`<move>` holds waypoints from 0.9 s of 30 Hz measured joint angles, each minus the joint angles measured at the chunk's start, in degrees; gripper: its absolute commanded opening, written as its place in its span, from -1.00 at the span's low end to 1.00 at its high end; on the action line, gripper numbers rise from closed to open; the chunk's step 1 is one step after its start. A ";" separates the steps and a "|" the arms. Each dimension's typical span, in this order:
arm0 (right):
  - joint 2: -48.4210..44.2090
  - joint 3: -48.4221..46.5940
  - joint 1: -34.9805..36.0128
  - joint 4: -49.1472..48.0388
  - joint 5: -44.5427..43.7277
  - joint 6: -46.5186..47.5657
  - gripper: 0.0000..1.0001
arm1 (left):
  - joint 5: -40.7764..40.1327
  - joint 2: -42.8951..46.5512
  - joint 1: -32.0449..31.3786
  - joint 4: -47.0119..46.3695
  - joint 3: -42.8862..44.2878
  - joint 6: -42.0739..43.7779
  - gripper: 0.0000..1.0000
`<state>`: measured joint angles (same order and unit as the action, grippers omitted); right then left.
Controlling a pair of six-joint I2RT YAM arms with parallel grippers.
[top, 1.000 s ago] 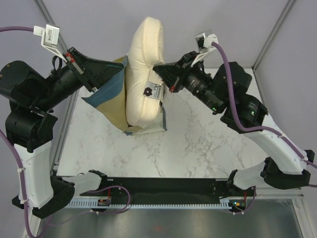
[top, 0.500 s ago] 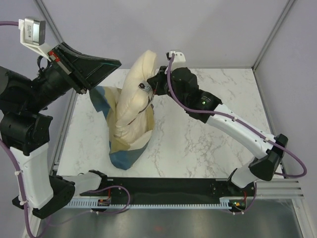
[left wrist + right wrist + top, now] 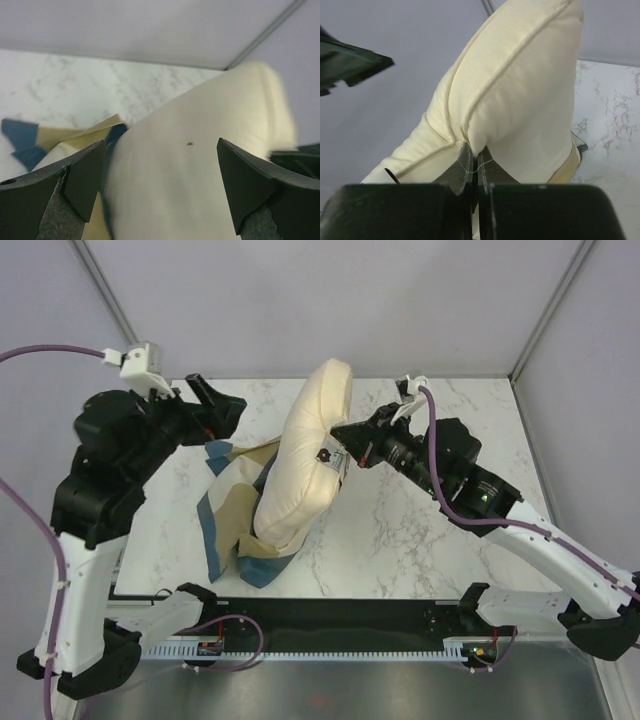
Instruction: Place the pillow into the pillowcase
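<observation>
So the right claw [image 3: 474,156] is pinching the plump cream-white cushion [image 3: 300,465] at its 2 o'clock, the left claw [image 3: 160,165] hangs wide apart at 10, and the blue-tan checked fabric pillowcase [image 3: 226,525] is bunched at 7.

White marble-look tabletop [image 3: 420,540] fills the middle, with thin grey veins running all across it. Pale lilac-grey wall panels [image 3: 330,300] close off the far side and both flanks, plain and matte. Two silver metal posts slant up from the table's far corners, the left post [image 3: 98,280] and the right post [image 3: 553,300]. Along the near edge sits a black rail [image 3: 350,615], with a white toothed cable strip [image 3: 340,648] just nearer, then a brushed grey metal surface [image 3: 350,690]. Light is soft and even, shadows faint on the marble.
</observation>
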<state>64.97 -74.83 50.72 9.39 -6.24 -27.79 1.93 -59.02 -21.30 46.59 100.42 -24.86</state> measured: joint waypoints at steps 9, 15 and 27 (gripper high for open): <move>-8.46 8.15 0.00 -0.13 -2.19 0.39 -1.00 | -15.50 -0.50 0.96 1.18 -21.35 0.17 1.00; -12.07 10.73 0.00 1.95 -5.09 0.48 -1.00 | -13.42 2.21 9.40 -1.20 -31.93 -5.07 0.99; -12.92 11.43 0.00 2.80 -5.60 0.63 -1.00 | -6.49 3.17 29.75 -14.53 -65.05 -19.28 0.99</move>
<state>52.05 -63.40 50.72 12.19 -11.84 -27.16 -4.56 -55.86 8.45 32.05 35.38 -44.14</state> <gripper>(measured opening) 0.029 0.995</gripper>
